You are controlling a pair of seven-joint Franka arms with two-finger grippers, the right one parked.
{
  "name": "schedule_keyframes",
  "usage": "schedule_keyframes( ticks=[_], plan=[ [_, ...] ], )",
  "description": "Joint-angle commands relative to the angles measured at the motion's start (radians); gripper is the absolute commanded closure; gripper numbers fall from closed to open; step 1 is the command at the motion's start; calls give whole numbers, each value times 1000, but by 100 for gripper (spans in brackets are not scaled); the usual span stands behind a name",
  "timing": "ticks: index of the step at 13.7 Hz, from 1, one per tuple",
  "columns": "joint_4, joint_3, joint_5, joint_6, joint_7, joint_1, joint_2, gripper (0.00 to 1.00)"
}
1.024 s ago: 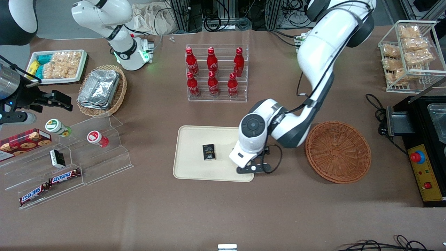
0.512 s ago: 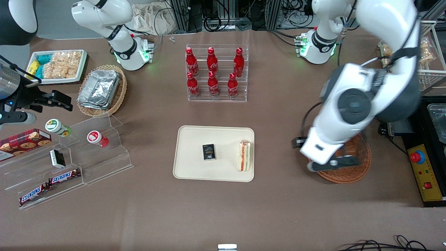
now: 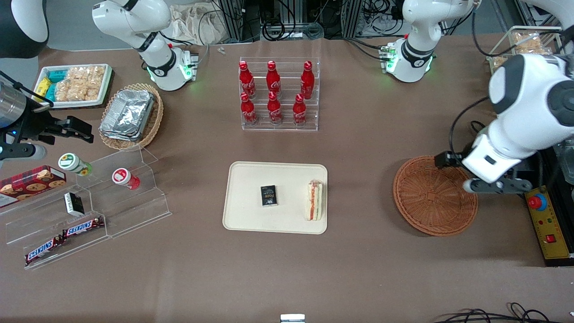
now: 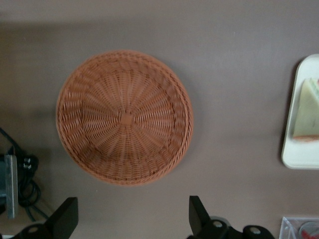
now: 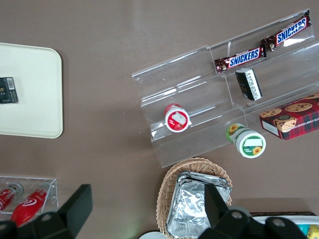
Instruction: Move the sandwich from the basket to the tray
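The sandwich (image 3: 315,200) lies on its side on the cream tray (image 3: 246,179), close to the tray's short rim that faces the basket. In the left wrist view the sandwich (image 4: 309,112) shows as a pale wedge on the tray (image 4: 299,154). The round reddish-brown basket (image 3: 435,195) holds nothing (image 4: 124,117). My gripper (image 3: 492,185) hangs high above the basket's rim, on the side toward the working arm's end of the table. It is open (image 4: 132,219), with nothing between its black fingers (image 4: 67,219).
A small black box (image 3: 269,195) lies on the tray beside the sandwich. A rack of red cola bottles (image 3: 278,94) stands farther from the camera. A black machine with a red button (image 3: 537,202) sits beside the basket.
The gripper let go of the sandwich on the tray. It swung across the basket toward the working arm's end of the table and rose.
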Motion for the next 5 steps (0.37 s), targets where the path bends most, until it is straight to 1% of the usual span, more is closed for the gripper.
schedule_keyframes(
  ticks=[1,2,3,5],
  plan=[
    [24,-5,44,-68,29,-5,-11,0],
    [79,-14,87,-124,36,-5,23,0],
    [135,-19,91,-149,35,-5,58,0],
    [189,-30,110,-149,24,-44,98,0]
  ],
)
